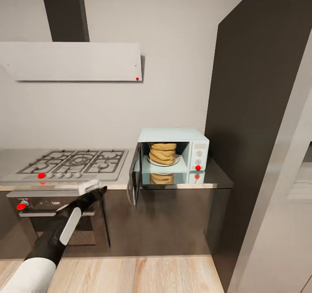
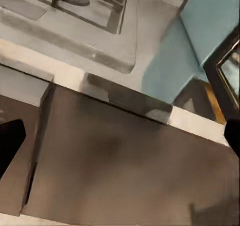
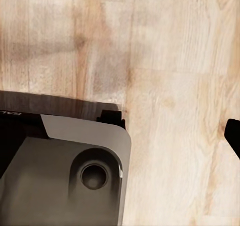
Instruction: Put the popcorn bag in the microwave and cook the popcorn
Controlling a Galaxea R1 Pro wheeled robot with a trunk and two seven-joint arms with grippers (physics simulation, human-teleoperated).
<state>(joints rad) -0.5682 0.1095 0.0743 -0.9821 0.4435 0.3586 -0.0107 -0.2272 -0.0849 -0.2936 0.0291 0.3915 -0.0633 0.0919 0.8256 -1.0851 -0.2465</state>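
The popcorn bag [image 1: 163, 153] is sitting inside the microwave [image 1: 173, 151], whose door [image 1: 134, 179] is hanging open. Soft and light, it probably crushes easily. The left gripper [image 1: 92, 190] is hovering beside that door, fingers spread, empty.

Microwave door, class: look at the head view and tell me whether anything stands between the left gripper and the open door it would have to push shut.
Nothing visible does. The microwave door hangs open, swung out over the countertop edge, with the popcorn bag already inside the microwave. The left gripper sits by the hob's front edge, with open space between it and the door.
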